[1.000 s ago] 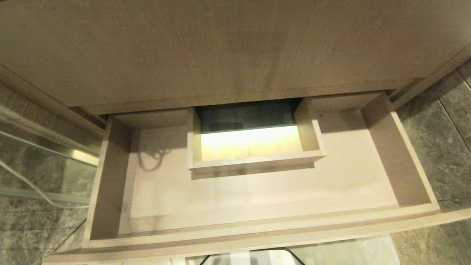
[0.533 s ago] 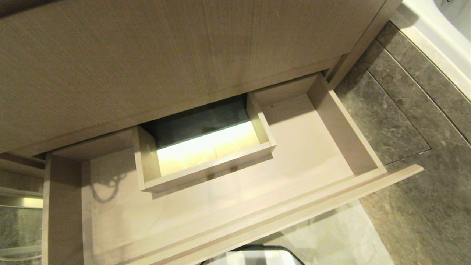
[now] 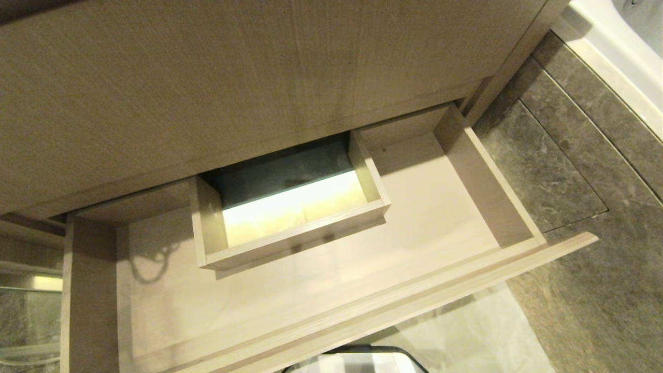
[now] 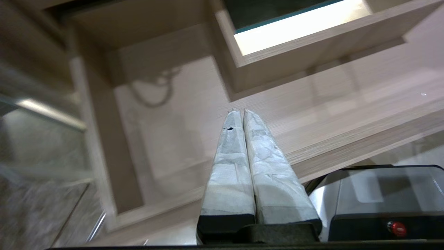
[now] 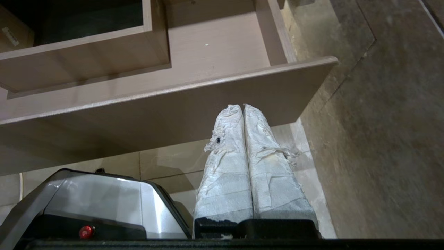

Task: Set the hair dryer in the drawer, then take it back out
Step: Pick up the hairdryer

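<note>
The drawer (image 3: 321, 290) stands pulled out while left end effector (image 4: 238, 111) and right end effector (image 5: 239, 106) hang clenched, grasping nothing.

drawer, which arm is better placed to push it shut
Probably right: the shut right gripper faces the outer side of the drawer front, near its end; the shut left gripper points over it into the interior.

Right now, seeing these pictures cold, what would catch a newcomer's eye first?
The open drawer fills the head view, pulled out from under the wood panel, with nothing lying in it. At its mid-back a boxed cut-out glows bright yellow. In the wrist views, the left pincer and right pincer are both shut and hold nothing; no hair dryer shows anywhere.
</note>
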You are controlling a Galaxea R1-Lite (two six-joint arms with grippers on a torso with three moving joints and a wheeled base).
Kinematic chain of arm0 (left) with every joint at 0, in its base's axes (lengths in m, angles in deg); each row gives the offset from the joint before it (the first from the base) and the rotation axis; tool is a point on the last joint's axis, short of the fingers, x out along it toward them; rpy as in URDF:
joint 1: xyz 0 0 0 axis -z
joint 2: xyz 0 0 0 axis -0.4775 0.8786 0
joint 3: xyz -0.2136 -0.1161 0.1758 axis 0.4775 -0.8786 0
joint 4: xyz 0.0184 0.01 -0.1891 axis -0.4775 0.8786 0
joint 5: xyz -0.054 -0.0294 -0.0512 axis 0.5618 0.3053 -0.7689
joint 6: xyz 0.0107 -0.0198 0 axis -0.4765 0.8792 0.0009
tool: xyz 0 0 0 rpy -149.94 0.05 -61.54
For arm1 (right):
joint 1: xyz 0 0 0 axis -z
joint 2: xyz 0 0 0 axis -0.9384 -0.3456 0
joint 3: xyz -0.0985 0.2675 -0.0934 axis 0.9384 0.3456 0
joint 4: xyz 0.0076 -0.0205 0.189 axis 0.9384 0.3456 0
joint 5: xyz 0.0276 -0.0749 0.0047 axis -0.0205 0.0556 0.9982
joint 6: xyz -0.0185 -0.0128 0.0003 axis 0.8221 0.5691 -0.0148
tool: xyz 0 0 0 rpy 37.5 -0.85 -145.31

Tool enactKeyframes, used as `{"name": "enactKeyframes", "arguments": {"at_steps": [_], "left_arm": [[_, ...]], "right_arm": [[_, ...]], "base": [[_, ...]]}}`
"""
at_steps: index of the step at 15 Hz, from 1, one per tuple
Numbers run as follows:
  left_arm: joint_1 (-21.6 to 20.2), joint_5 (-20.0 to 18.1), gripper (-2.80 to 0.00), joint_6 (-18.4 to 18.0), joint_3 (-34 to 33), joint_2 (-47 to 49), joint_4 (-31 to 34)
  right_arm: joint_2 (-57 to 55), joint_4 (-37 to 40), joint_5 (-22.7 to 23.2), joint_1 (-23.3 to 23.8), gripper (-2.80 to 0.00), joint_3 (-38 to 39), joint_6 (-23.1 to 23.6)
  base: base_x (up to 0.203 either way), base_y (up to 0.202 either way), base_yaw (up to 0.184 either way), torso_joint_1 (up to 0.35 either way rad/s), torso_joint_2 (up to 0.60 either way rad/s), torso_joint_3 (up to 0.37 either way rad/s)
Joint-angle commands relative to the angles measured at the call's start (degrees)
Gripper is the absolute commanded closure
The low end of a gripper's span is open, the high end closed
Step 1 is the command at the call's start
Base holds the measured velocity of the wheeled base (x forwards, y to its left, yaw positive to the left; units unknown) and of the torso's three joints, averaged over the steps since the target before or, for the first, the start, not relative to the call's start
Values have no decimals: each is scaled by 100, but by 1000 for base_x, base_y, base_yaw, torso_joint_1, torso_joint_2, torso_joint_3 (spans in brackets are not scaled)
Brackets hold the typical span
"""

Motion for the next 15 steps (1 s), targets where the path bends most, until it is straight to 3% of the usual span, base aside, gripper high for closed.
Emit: {"name": "enactKeyframes", "arguments": {"at_steps": [1, 15], "left_arm": [[-1, 1, 0, 0, -9, 0, 0], [-1, 1, 0, 0, 0, 0, 0]], "right_arm": [[219, -15, 4, -3, 0, 229, 4], [219, -15, 13, -3, 0, 229, 4]], "base": [[1, 6, 81, 2, 2, 2], [0, -7, 171, 2, 1, 2]]}}
